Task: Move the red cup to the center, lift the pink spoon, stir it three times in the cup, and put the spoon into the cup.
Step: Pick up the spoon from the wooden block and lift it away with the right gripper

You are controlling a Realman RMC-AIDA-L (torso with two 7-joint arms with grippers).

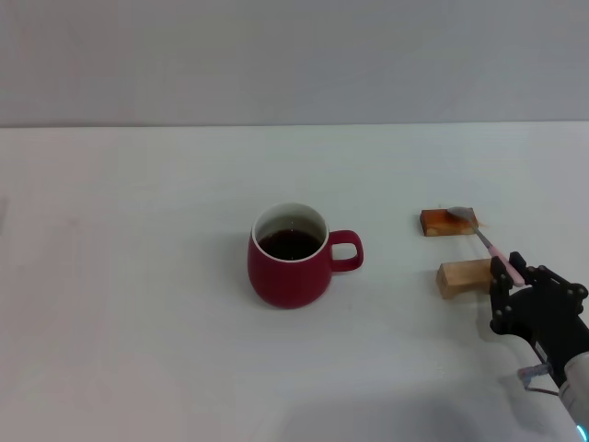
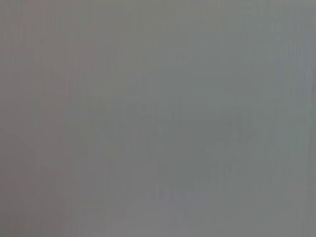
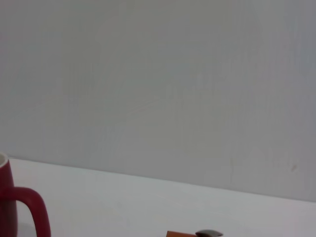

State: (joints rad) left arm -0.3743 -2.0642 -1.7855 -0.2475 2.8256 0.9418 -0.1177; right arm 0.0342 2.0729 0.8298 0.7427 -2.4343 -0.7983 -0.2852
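The right end effector (image 1: 513, 272), nearest at 4 o'clock, appears pinched on the pink spoon (image 1: 492, 247) handle, whose long axis runs toward 11 o'clock to the darker of two wooden blocks (image 1: 448, 222), the red cup (image 1: 290, 267) lying central at 9 o'clock.

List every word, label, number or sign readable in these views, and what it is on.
None. The red cup, pink spoon, two wooden blocks, table and right gripper carry no readable text. The left wrist view shows only a blank grey surface.

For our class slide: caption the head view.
Right end effector at the pink spoon resting on the darker of two wooden blocks; red cup stands centred.
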